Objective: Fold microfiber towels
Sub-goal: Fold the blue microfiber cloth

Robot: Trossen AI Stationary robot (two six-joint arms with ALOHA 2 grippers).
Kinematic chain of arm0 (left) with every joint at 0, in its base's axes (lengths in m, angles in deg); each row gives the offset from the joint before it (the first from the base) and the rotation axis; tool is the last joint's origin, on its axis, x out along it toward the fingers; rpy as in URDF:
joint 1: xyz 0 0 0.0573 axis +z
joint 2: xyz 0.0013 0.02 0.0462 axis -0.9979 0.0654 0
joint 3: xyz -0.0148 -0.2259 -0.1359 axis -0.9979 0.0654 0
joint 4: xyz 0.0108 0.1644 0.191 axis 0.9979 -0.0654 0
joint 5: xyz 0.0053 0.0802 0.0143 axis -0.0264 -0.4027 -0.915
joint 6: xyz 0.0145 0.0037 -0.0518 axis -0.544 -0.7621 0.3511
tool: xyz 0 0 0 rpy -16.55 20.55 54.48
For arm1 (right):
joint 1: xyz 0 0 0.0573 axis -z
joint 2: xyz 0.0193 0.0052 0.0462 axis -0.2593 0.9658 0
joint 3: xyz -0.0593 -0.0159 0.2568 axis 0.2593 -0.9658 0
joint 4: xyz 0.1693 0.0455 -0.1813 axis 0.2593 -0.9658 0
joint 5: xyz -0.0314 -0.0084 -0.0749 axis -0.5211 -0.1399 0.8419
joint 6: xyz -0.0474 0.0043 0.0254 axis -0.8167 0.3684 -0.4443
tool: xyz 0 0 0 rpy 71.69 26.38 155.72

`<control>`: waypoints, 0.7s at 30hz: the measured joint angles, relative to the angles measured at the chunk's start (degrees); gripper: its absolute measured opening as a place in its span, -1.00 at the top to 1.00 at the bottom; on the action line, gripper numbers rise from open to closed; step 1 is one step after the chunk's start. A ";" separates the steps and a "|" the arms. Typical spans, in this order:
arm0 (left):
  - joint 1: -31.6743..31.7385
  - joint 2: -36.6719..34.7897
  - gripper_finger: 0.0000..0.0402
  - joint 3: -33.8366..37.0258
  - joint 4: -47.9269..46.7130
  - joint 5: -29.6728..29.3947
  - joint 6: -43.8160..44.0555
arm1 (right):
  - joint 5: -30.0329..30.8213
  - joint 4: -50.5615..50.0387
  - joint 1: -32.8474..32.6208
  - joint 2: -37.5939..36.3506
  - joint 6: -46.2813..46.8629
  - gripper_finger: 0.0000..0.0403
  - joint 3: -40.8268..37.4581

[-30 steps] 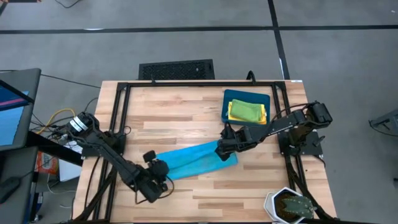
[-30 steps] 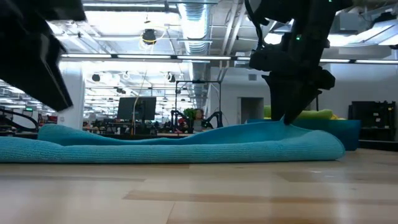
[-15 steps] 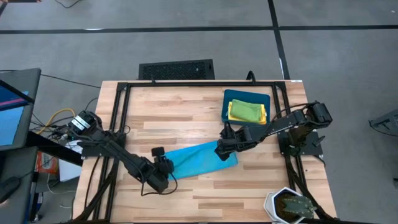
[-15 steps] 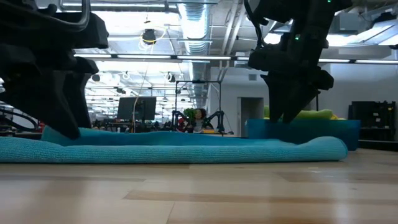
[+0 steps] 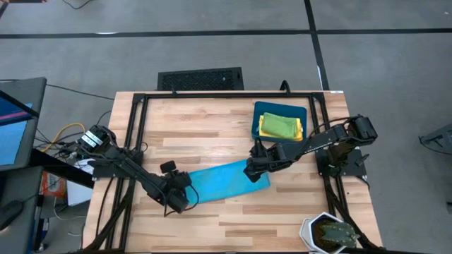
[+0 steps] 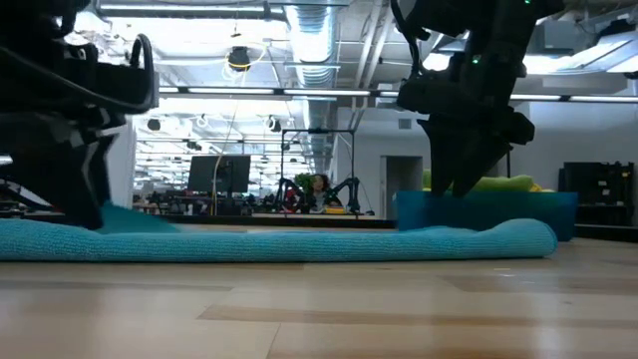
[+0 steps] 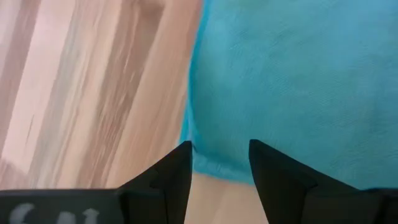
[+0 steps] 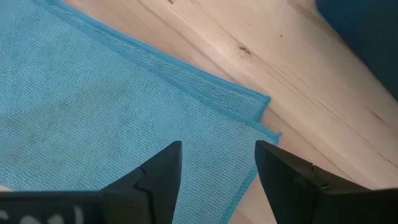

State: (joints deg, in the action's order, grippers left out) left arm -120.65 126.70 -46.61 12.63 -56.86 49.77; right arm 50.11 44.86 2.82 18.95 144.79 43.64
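- Nearest the front edge of the pale wooden plank table (image 5: 212, 127), off its front right corner, stands a white pot with a green plant (image 5: 330, 233).
- The left gripper (image 5: 176, 194) is low over the table's front left part, at the left end of the light blue microfiber towel (image 5: 226, 180). In the left wrist view its two dark fingers (image 7: 177, 171) stand apart with the towel's hem (image 7: 214, 165) showing in the gap between them; they hold nothing.
- The light blue microfiber towel lies flat on the wood, folded over into a long band that runs aslant from the front left toward the right. From table height it reads as a low flat strip (image 6: 299, 242) with a rounded right end.
- The right gripper (image 5: 254, 169) sits at the towel's right end, its arm reaching in from the table's right side. In the right wrist view its fingers (image 8: 161, 171) are spread, with the doubled corner of the towel (image 8: 249, 115) just ahead of them and bare wood beyond; nothing is gripped.
- Farther back on the right is a rigid dark teal rectangular bin (image 5: 280, 111), well apart from the blue towel. Inside it lies a folded green towel (image 5: 279, 127) on top of a yellow one (image 5: 299, 134), whose edge shows at the side.
- A black metal frame (image 5: 134, 120) borders the table's back and sides.
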 joint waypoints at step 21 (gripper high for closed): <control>-6.85 -9.41 0.24 5.68 2.15 -19.25 33.12 | 2.29 12.43 -4.98 0.00 -2.94 -0.12 0.00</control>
State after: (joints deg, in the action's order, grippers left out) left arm -127.50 117.29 -40.93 14.78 -76.11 82.89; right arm 52.40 57.29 -2.16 18.95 141.84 43.64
